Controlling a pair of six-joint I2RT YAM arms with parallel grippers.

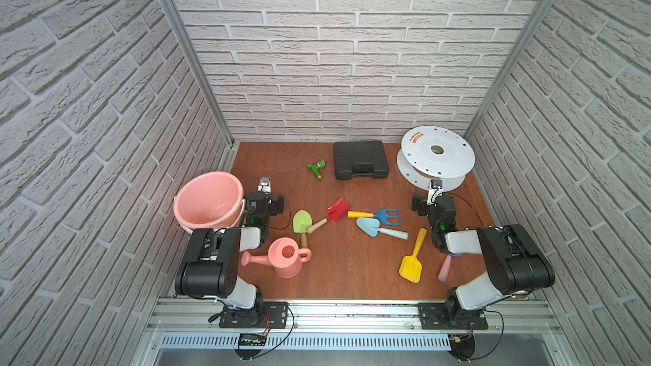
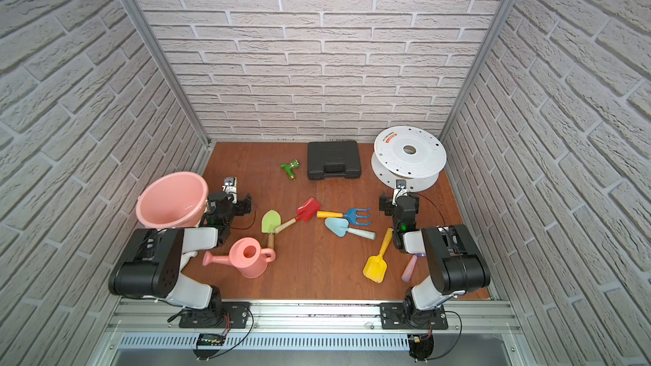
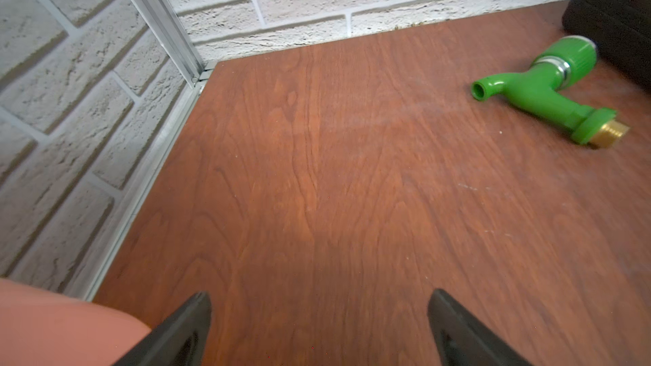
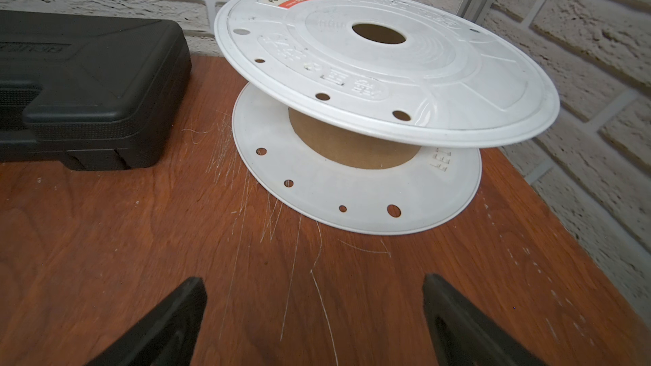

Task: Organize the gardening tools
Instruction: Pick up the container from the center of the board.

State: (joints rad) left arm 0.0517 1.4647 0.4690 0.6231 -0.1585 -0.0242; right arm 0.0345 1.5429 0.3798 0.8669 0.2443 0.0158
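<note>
Tabletop (image 1: 352, 283): brown wood, 3 brick walls.
Bucket (image 1: 200, 195): pink, just beside left pincer (image 3: 318, 297).
Reel (image 4: 458, 100): white, far right, facing right pincer (image 4: 313, 283).
Case (image 1: 360, 158): black, far middle; green nozzle (image 1: 316, 167) beside it.
Watering can (image 1: 287, 265): spout under left arm (image 1: 211, 258).
Green spade (image 1: 302, 221), red spade (image 1: 339, 208), rake (image 1: 387, 215), trowel (image 1: 368, 226), yellow spade (image 1: 411, 267): scattered mid-tabletop.
Pale handle (image 1: 444, 269): partly hidden by right arm (image 1: 507, 258).
Pincers: both spread, empty.
</note>
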